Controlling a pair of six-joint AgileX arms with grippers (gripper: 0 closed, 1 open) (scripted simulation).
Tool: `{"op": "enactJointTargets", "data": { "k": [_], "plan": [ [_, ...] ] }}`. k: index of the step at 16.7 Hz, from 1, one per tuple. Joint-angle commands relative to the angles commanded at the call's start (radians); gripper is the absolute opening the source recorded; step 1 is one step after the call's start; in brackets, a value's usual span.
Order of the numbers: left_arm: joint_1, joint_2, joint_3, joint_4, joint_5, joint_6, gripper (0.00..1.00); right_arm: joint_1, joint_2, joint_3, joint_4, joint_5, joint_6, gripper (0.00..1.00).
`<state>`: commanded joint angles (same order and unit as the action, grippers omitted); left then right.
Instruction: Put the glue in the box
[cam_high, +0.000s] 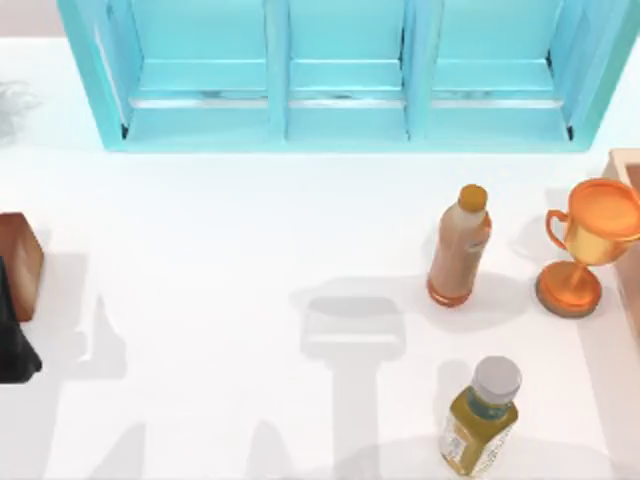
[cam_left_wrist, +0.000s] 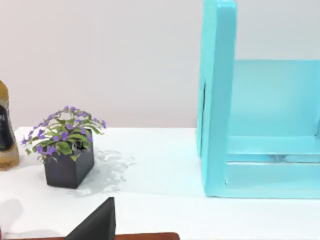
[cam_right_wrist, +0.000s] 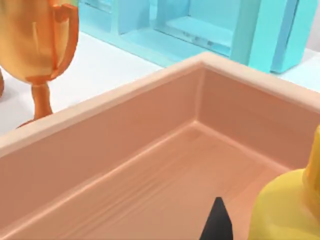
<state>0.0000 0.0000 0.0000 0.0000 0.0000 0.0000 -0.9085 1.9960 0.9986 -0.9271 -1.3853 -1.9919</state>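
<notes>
Right gripper (cam_right_wrist: 218, 226) hangs over the peach box (cam_right_wrist: 125, 165) at the table's right edge, just beside a yellow body that looks like the glue (cam_right_wrist: 287, 212); I cannot tell whether it is clenched. The crate (cam_high: 340, 125) stands at the far edge, with trophy (cam_high: 585, 240), tan bottle (cam_high: 458, 250) and juice bottle (cam_high: 482, 420) before it. Parked at the left edge by the brown block (cam_high: 20, 262), the left gripper (cam_high: 14, 340) hides its grip too.

Pale peach box (cam_right_wrist: 150, 165) interior close up; orange trophy (cam_right_wrist: 35, 45) beside it; turquoise crate (cam_right_wrist: 200, 30) beyond.
</notes>
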Motion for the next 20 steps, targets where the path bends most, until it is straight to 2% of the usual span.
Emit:
{"op": "enactJointTargets", "data": {
  "k": [5, 9, 12, 17, 20],
  "plan": [
    [0.0, 0.0, 0.0, 0.0, 0.0, 0.0, 1.0, 0.061, -0.052, -0.096, 0.357, -0.032, 0.341, 0.0],
    [0.0, 0.0, 0.0, 0.0, 0.0, 0.0, 1.0, 0.105, -0.066, -0.156, 0.57, -0.059, 0.542, 0.0],
    [0.0, 0.0, 0.0, 0.0, 0.0, 0.0, 1.0, 0.124, -0.068, -0.18, 0.647, -0.07, 0.615, 0.0],
    [0.0, 0.0, 0.0, 0.0, 0.0, 0.0, 1.0, 0.125, -0.068, -0.182, 0.653, -0.071, 0.621, 0.0],
    [0.0, 0.0, 0.0, 0.0, 0.0, 0.0, 1.0, 0.125, -0.068, -0.182, 0.653, -0.071, 0.621, 0.23]
  ]
}}
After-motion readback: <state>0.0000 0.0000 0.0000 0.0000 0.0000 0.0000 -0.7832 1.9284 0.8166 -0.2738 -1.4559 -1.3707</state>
